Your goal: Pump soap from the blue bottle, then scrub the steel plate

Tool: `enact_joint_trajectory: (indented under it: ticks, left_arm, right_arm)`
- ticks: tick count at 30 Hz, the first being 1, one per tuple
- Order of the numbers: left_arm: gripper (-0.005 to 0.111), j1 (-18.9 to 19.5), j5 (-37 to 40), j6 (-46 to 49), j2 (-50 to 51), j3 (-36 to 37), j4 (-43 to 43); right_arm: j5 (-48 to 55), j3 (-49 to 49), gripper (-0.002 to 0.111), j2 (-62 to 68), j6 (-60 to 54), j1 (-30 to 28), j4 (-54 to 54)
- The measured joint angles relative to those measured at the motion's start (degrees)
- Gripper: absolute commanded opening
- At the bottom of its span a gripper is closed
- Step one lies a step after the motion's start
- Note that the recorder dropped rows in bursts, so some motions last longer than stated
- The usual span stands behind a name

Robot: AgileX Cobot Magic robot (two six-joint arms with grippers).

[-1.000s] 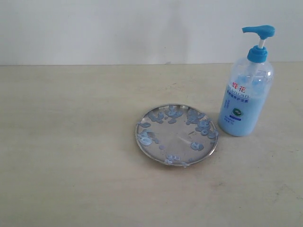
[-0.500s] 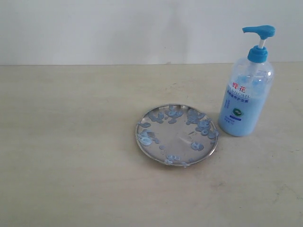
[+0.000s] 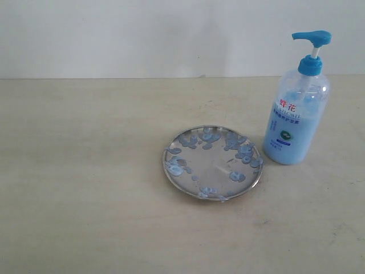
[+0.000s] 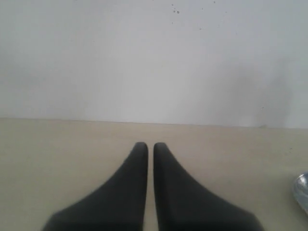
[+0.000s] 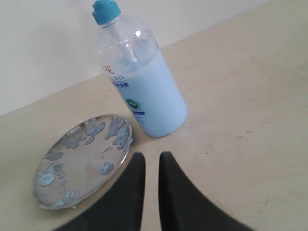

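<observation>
The steel plate (image 3: 214, 164) lies flat on the table, a little right of the middle, with light-blue soap blobs (image 3: 207, 137) around its inner edge. Just to its right the blue bottle (image 3: 293, 123) stands upright, pump head (image 3: 312, 37) raised and spout pointing left. No arm shows in the exterior view. My right gripper (image 5: 152, 156) hovers shut and empty near the plate (image 5: 84, 156) and short of the bottle (image 5: 149, 96). My left gripper (image 4: 150, 146) is shut, holds nothing and faces the wall; a sliver of plate rim (image 4: 303, 190) shows at the frame's edge.
A beige tabletop (image 3: 85, 182) runs back to a plain white wall (image 3: 142, 34). Only the plate and the bottle stand on the table in view.
</observation>
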Motion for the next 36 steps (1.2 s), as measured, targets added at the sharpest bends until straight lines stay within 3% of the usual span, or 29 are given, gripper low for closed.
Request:
enact_joint_trajectory:
  ticks: [12, 14, 18, 21, 25, 36]
  left_arm:
    - [0.004, 0.54, 0.59, -3.13, 0.39, 0.10, 5.03]
    - [0.004, 0.54, 2.46, -11.02, 0.39, 0.10, 13.42]
    - [0.004, 0.54, 12.03, -39.86, 0.39, 0.22, 35.70]
    - [0.004, 0.54, 13.95, -48.09, 0.39, 0.34, 40.95]
    - [0.004, 0.54, 14.40, -50.49, 0.39, 0.34, 43.42]
    - [0.004, 0.54, 11.08, -45.56, 0.29, 0.34, 48.75]
  right_arm:
    - [0.00, 0.00, 0.000, 0.00, 0.00, 0.00, 0.00]
    - [0.00, 0.00, 0.000, 0.00, 0.00, 0.00, 0.00]
    - [0.00, 0.00, 0.000, 0.00, 0.00, 0.00, 0.00]
    - [0.00, 0.00, 0.000, 0.00, 0.00, 0.00, 0.00]
    - [0.00, 0.00, 0.000, 0.00, 0.00, 0.00, 0.00]
    - [-0.22, 0.00, 0.000, 0.00, 0.00, 0.04, 0.00]
